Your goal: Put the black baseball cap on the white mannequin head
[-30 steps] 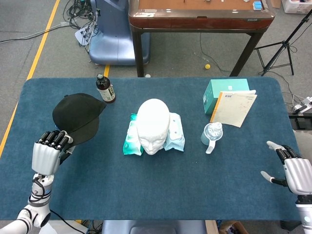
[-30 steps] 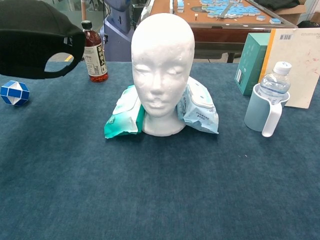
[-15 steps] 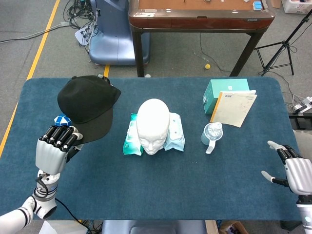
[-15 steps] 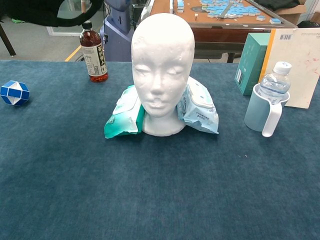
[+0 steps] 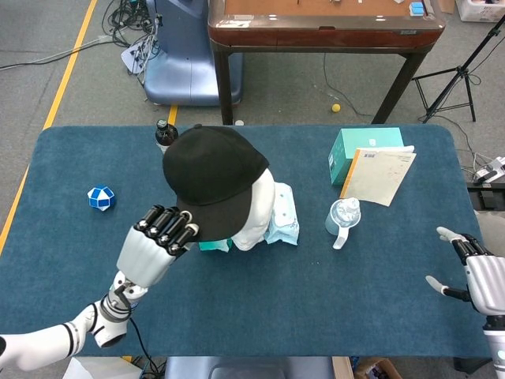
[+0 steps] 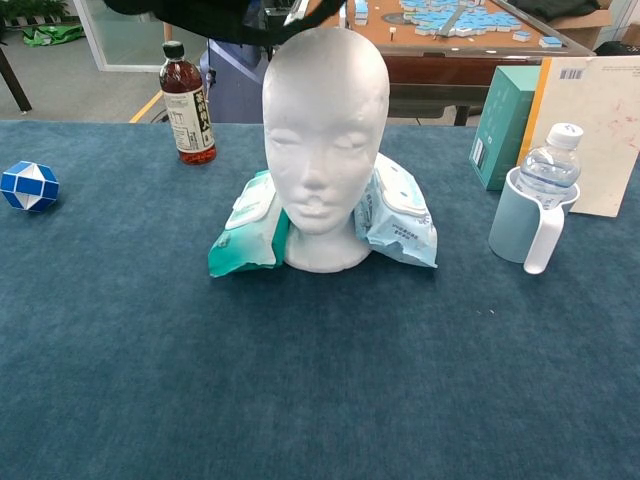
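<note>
Since a second ago the left hand (image 5: 162, 235), clamped on the black cap's (image 5: 215, 175) brim, swung from frame left to above the mannequin head (image 6: 325, 140), lowering remains; right hand (image 5: 483, 276) idle, fingers apart.

One cap (image 5: 213, 174), one mannequin head (image 6: 325, 130), two wipe packs (image 6: 245, 235), two bottles (image 6: 187, 98).

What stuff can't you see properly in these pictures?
1. Black baseball cap: the chest view cuts it off at the top edge, so whether it touches the white mannequin head is unclear.
2. Mannequin's face: in the head view the cap covers most of it.
3. Left hand: absent from the chest view.
4. Right hand: cut by the head view's edge.
5. Brown bottle: label too small to read.
</note>
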Controlling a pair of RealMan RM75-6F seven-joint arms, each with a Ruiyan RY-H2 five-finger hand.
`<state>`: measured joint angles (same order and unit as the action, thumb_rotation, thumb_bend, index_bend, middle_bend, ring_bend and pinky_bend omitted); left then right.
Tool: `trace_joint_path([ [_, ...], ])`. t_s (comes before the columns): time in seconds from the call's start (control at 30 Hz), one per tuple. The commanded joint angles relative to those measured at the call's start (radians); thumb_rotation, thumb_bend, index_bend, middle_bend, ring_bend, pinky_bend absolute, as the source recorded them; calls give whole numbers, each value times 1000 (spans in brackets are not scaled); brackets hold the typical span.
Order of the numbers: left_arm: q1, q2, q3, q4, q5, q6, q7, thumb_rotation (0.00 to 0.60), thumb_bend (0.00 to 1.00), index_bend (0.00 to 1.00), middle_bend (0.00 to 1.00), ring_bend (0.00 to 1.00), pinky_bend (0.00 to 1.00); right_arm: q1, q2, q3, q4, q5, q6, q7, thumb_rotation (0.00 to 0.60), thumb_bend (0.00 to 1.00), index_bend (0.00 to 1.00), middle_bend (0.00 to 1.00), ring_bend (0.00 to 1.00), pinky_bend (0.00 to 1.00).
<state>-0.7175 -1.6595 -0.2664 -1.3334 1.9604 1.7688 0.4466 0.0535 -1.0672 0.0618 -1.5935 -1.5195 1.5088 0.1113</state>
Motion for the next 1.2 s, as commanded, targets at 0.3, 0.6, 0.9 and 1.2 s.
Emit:
trace_joint_path([
  [0.3, -90, -165, 13, 78, 17, -84, 36, 600, 401, 869, 641, 539, 618, -3, 11, 7, 11, 12, 0, 42, 600, 31, 201, 304, 224, 476],
  [0.6, -119, -251, 37, 169, 21, -114, 52, 600, 401, 869, 641, 540, 618, -2, 15, 10, 11, 21, -7, 50, 600, 31, 200, 305, 224, 476],
  [0.9, -118, -295, 32, 262, -34, -122, 22, 600, 401, 856, 641, 540, 618, -2, 18, 12, 12, 24, -10, 57, 600, 30, 200, 304, 224, 476],
  [1.2, -93, -294, 67, 294, -41, -92, 5, 600, 401, 849, 640, 540, 618, 1, 14, 10, 10, 23, -18, 36, 600, 31, 201, 304, 224, 476],
])
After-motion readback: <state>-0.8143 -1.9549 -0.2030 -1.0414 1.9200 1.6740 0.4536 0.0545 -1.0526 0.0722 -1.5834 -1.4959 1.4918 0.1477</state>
